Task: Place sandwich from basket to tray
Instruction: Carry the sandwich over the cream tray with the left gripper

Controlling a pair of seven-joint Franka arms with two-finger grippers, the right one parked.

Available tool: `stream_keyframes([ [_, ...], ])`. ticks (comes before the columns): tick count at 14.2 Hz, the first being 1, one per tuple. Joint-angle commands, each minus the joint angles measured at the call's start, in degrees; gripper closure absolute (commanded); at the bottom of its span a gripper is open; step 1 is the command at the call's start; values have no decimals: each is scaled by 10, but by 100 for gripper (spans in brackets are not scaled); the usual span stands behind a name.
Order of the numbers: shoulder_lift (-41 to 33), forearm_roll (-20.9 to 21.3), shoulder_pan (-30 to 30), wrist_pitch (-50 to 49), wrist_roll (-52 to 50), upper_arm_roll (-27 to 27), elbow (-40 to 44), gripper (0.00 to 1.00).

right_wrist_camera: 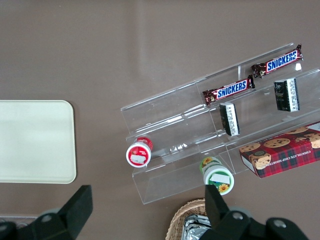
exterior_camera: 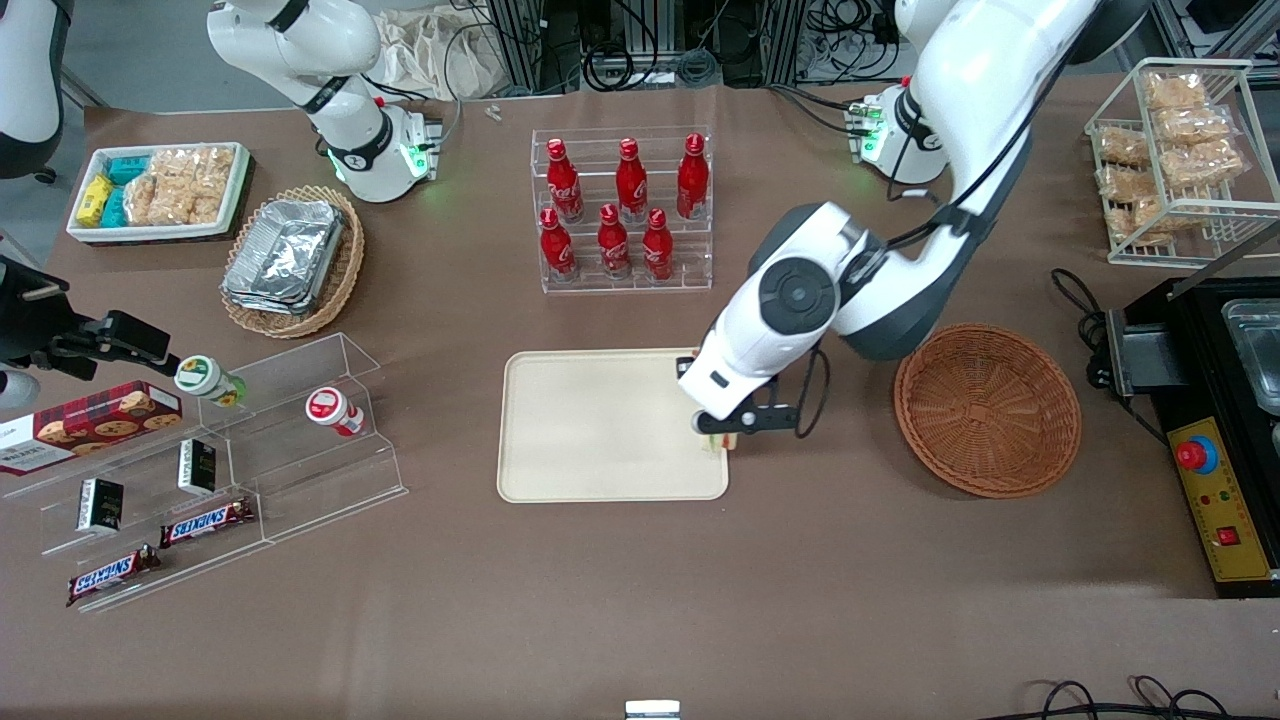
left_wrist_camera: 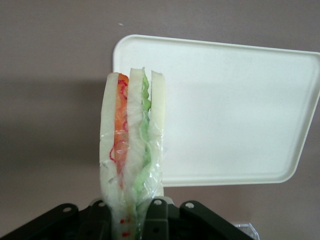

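Observation:
My left gripper [exterior_camera: 716,432] hangs over the edge of the cream tray [exterior_camera: 600,425] on the side toward the basket, shut on the wrapped wedge sandwich [left_wrist_camera: 131,150]. The sandwich stands out from between the fingers [left_wrist_camera: 156,220], white bread with orange and green layers, its tip over the tray's corner [left_wrist_camera: 125,47]. In the front view only a sliver of the sandwich [exterior_camera: 712,444] shows under the wrist. The reddish-brown wicker basket [exterior_camera: 987,408] sits empty beside the tray, toward the working arm's end of the table.
A clear rack of red bottles [exterior_camera: 622,208] stands farther from the front camera than the tray. Clear shelves with snack bars and cups [exterior_camera: 215,450], a tan basket of foil containers [exterior_camera: 293,258] and a white snack bin [exterior_camera: 160,188] lie toward the parked arm's end. A black appliance [exterior_camera: 1215,400] is past the basket.

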Motion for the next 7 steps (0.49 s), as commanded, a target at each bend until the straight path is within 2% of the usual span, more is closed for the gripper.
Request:
stream_keyframes([
  [1,57,55,-23,24,-13,-2,29,100],
  [3,77,86,-30,54,-21,-1,24,100],
  [7,109,94,-30,91,-27,0,17,100],
])
